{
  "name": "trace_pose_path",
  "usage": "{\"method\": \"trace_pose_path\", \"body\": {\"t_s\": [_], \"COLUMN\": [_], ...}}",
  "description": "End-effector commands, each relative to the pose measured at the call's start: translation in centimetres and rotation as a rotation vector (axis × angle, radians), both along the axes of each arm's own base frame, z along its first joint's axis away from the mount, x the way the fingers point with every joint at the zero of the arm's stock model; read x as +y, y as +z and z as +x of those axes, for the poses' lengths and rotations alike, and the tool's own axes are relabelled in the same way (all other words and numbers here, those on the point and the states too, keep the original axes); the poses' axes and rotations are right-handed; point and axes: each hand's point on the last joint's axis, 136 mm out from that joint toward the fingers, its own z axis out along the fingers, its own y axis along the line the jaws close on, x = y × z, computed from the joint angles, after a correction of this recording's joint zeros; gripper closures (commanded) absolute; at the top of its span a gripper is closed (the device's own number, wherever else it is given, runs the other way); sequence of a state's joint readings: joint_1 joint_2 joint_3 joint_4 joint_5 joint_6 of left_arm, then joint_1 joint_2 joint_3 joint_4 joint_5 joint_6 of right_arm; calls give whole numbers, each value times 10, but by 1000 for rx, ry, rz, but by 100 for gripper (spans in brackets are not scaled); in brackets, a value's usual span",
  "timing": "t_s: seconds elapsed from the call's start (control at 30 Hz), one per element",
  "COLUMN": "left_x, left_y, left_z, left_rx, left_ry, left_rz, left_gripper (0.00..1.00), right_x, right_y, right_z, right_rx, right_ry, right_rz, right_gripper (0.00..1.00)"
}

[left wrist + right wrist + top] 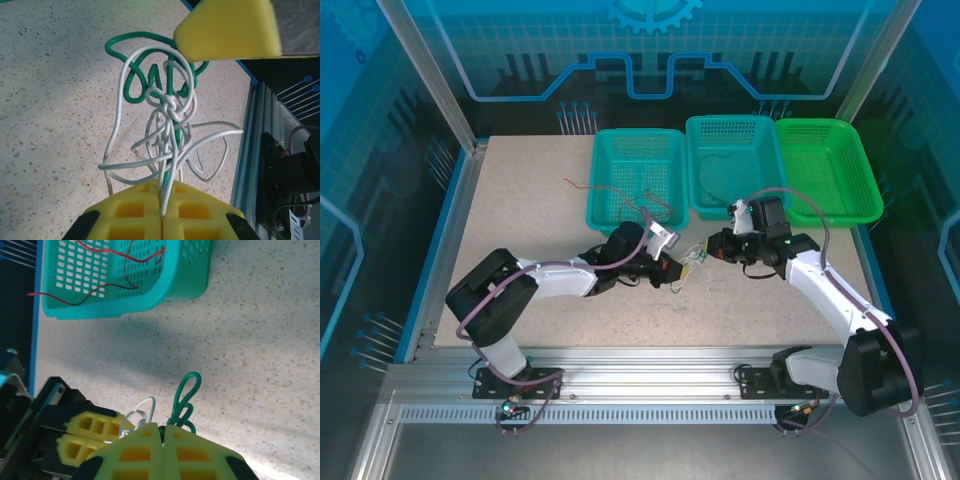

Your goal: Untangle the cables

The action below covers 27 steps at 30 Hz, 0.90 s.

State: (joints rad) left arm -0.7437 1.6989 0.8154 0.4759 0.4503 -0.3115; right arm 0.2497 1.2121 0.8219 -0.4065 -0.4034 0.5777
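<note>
A tangle of cables (691, 263) hangs between my two grippers over the middle of the table. In the left wrist view a white cable (116, 125) and a green cable (131, 85) loop around a small knot (171, 107). My left gripper (162, 192) is shut on white and green strands that run into its yellow pads. My right gripper (162, 429) is shut on the green cable (187, 390), beside a white loop (144, 409). Seen from above, the left gripper (677, 268) and right gripper (708, 250) almost touch. A red cable (125, 257) and a dark cable (100, 290) lie in the teal basket (185, 285).
Three baskets line the far edge: a teal basket (605, 160) on the left, another teal basket (735, 125) in the middle and a green basket (865, 170) on the right. A red wire end (582, 185) sticks out left of the first basket. The table's blue edge (250, 125) is well away from the left gripper.
</note>
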Motion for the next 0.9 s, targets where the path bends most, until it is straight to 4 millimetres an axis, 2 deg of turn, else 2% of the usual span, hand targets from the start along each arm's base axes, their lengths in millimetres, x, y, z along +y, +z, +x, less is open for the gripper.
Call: {"method": "trace_pose_path", "body": {"t_s": [0.0,0.13,0.23,0.37,0.47,0.53,0.6,0.63,0.73,0.8,0.87], "left_x": [2,17,26,34,39,41,41,40,34,29,26], "left_y": [14,-7,-18,-29,-34,-35,-33,-32,-23,-19,-19], "left_z": [-1,4,0,-5,-7,-9,-9,-9,-8,-9,-8], "left_rx": [-40,-7,10,41,53,52,47,45,26,21,24], "left_ry": [8,84,101,117,131,135,137,136,111,91,84], "left_rz": [-7,97,130,158,171,171,164,158,124,104,100], "left_gripper": [97,95,95,90,86,85,86,88,93,95,98], "right_x": [-15,-47,-79,-120,-143,-151,-144,-130,-74,-49,-28], "right_y": [-4,1,11,29,39,46,54,60,68,51,32], "right_z": [0,0,1,-1,-3,-3,2,6,9,5,3], "right_rx": [-5,-30,-59,-95,-111,-124,-152,-174,-186,-131,-84], "right_ry": [-60,-178,-286,-430,-503,-523,-480,-408,-163,-70,-10], "right_rz": [-51,-128,-171,-205,-213,-199,-152,-95,75,46,3], "right_gripper": [100,100,100,100,100,100,100,95,71,63,61]}}
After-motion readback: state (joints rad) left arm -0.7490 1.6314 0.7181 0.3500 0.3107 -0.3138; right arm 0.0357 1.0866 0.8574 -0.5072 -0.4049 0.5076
